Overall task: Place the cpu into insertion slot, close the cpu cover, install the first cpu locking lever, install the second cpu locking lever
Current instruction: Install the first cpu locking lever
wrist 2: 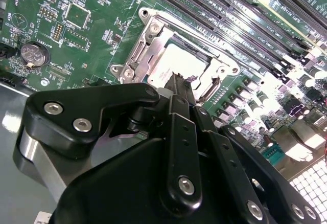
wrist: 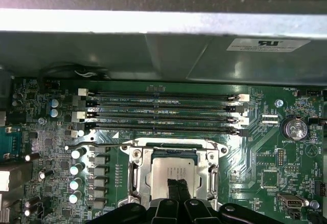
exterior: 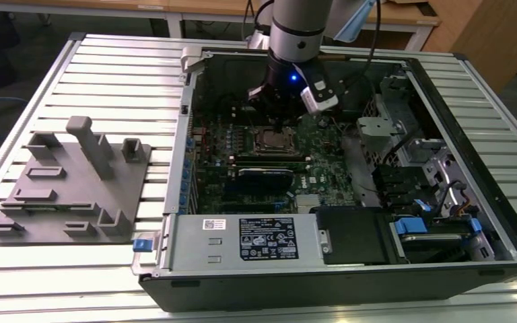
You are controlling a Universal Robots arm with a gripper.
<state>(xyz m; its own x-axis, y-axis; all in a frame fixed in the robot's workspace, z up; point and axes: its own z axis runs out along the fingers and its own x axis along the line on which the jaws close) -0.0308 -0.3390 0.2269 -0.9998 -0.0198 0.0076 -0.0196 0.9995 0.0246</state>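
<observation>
From my remote station I see the grey-and-black robot arm (exterior: 295, 33) reaching down into the open black desktop computer case (exterior: 330, 286), which lies on its side on the white slatted metal table (exterior: 106, 60). In the exterior view the arm enters from twelve o'clock. The moulded grey plastic fixture tray (exterior: 70, 182) sits outside the case at nine o'clock, and the silver labelled power-supply box (exterior: 240, 239) sits at six o'clock of the green motherboard (exterior: 322, 151). The black two-fingered gripper (wrist: 178, 188) hangs right above the socket, and I read its fingertips (wrist 2: 177, 87) as pressed together with nothing pinched between them. Whether they touch the metal below, I cannot tell. The cpu (wrist: 171, 173), a small flat square chip with a silvery-grey top, already lies seated in the insertion slot (wrist: 168, 154), the dark-framed square socket. The cpu cover (wrist: 137, 170), a thin silvery frame plate with a large square window, lies flat around the chip. In both wrist views the long narrow black memory slots (wrist: 163, 114) run parallel just beside the socket. A thin bent wire locking lever (wrist: 104, 144) sticks up and out from the socket's corner, and it is not latched. A round silver coin-cell battery (wrist: 295, 129) sits well apart from the socket.
</observation>
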